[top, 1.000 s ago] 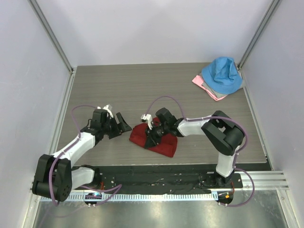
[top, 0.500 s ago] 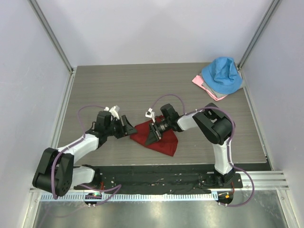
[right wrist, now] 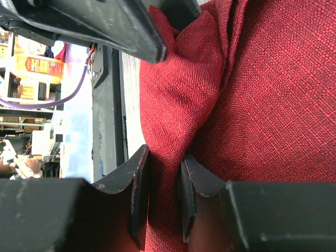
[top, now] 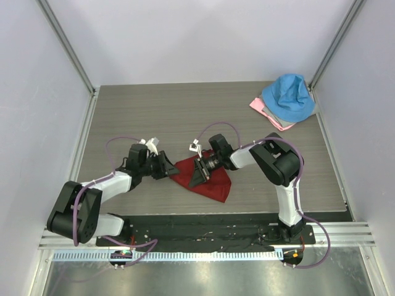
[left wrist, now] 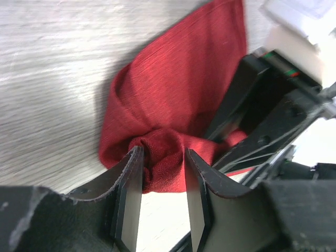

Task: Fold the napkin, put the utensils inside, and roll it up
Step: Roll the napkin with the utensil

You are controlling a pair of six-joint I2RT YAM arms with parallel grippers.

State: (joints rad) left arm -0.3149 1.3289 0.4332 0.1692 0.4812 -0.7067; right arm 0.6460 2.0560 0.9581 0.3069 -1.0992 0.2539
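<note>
**Open out the gathered cloth first**

The napkin (top: 210, 184) lies mostly flat at the near middle of the table (top: 154, 117). The left gripper (left wrist: 160, 157) is closing on a wad at its left end. The right gripper (right wrist: 164, 157) pinches a fold just beside. Once both hold, draw the 2 grips apart slowly and low. The fork shows nowhere, but a corner of the napkin sticks out at the near right.

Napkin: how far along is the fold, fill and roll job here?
Done: nothing clear; the napkin lies mostly flat, with no neat fold. In hand: the right end effector pinches a bunch of its cloth; the left end effector is still closing on it. Left: a flat fold, the utensils, which show in no view, and the roll.
</note>
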